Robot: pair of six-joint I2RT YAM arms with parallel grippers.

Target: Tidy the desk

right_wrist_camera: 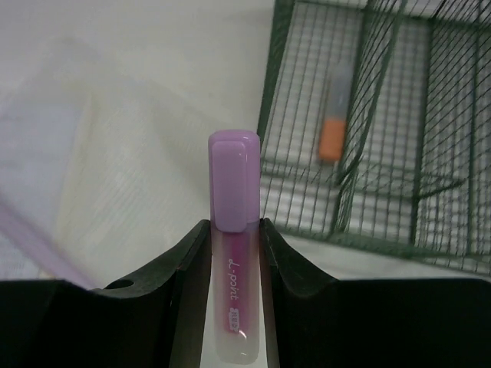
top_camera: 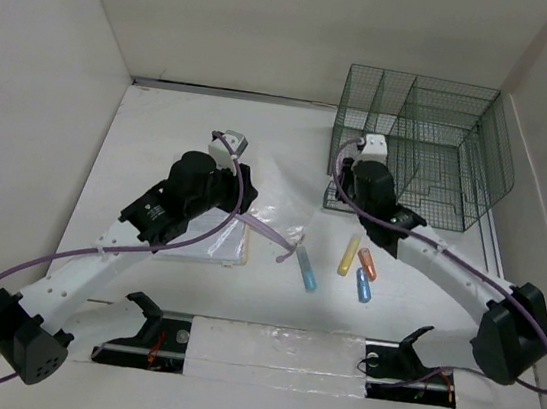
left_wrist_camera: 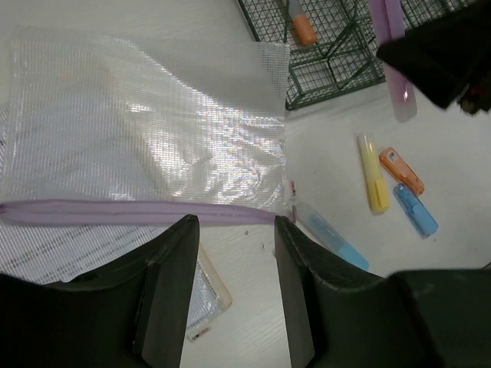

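The right gripper [right_wrist_camera: 234, 230] is clamped on a purple highlighter [right_wrist_camera: 234, 169], just before the green wire rack [top_camera: 423, 144] in the far right corner of the white desk [top_camera: 162, 129]. The left gripper [left_wrist_camera: 234, 224] hangs partly open and empty over the zipper edge of a clear mesh pouch [left_wrist_camera: 146, 123], left of centre. A yellow highlighter [top_camera: 348, 256], an orange highlighter [top_camera: 367, 264] and two blue highlighters [top_camera: 364, 285] lie loose mid-desk.

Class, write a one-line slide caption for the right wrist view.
Right gripper clamps a purple highlighter before the green wire rack, where an orange-capped marker lies.
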